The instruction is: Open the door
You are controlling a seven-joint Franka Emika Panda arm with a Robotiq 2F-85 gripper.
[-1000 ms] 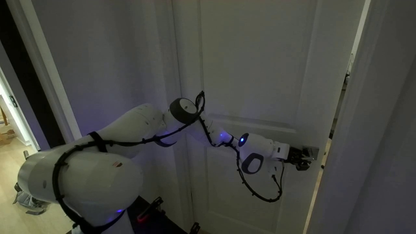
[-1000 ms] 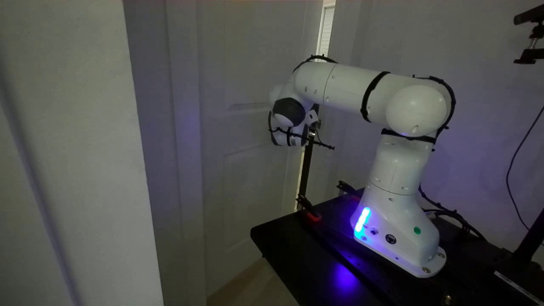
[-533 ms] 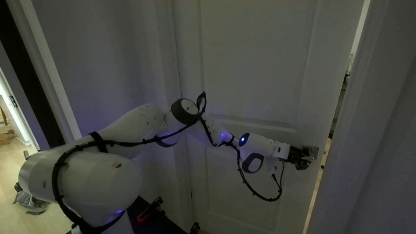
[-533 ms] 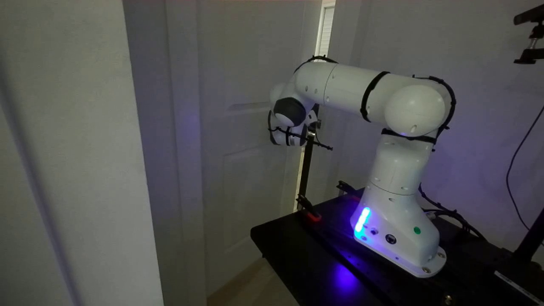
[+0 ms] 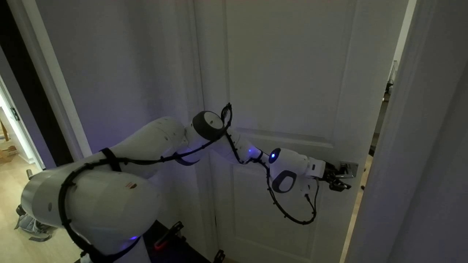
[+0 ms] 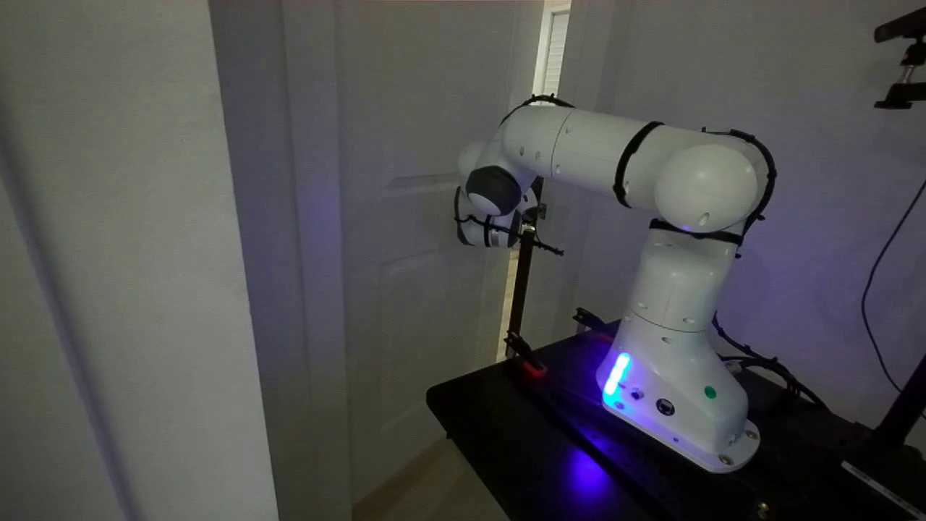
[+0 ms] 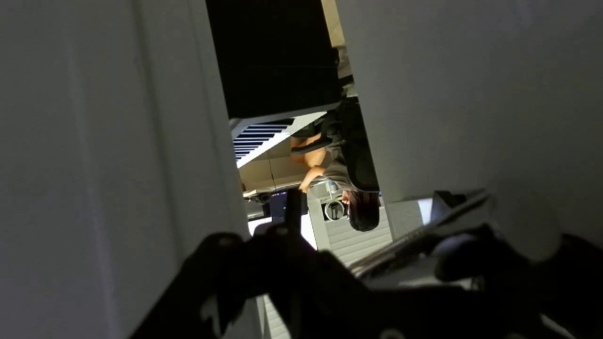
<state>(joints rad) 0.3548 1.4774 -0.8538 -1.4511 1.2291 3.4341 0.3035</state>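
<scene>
My dark-grey-capped white arm (image 6: 597, 148): rises upright, runs out near level, then angles down. My rounded white wrist (image 5: 292, 164) sits at the low end, one spot lit blue. My black two-finger gripper (image 5: 340, 180): jaws apart.

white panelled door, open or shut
Ajar: a lit gap separates the white panelled door from its white frame in both exterior views.

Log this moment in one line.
door: ajar on handle side | gripper: open, at handle, contact unclear | person: visible beyond, through opening | task: door only partly open
</scene>
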